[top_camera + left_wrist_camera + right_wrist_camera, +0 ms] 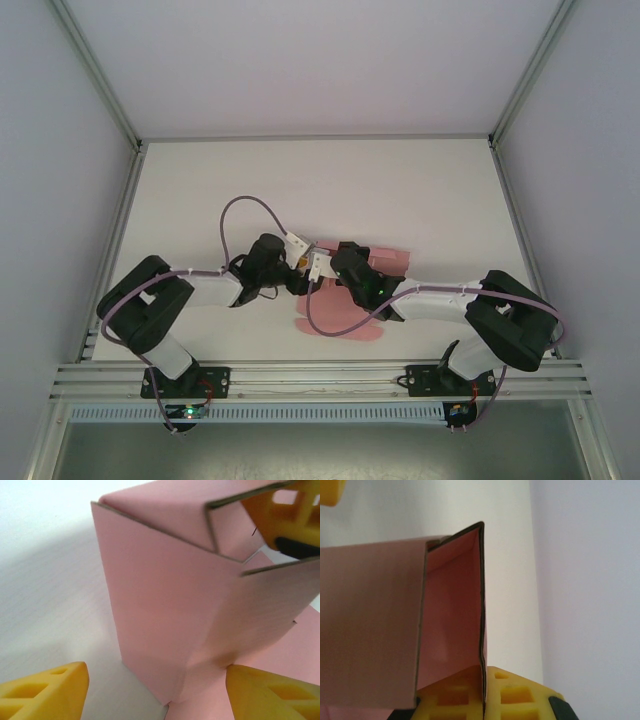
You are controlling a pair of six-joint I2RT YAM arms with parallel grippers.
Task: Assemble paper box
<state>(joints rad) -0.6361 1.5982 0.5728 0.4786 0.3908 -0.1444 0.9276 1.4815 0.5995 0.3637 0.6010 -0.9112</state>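
The pink paper box [350, 322] lies mid-table, partly folded, with both arms meeting over its far-left part. In the left wrist view its walls [165, 605] stand upright around a corner. My left gripper [157, 682] is open, its yellow fingers [45, 692] wide on either side of that corner and holding nothing. My right gripper [483, 692] is shut on the thin edge of one upright wall of the paper box [452, 615]. Its yellow finger [282, 515] also appears at the top right of the left wrist view. From above, the left gripper [298, 257] and right gripper [321, 266] nearly touch.
The white table [320, 190] is walled by grey panels, with a metal frame rail [320, 378] along the near edge. A purple cable [245, 205] loops above the left arm. Flat pink flaps of the sheet [395, 257] spread toward the near edge.
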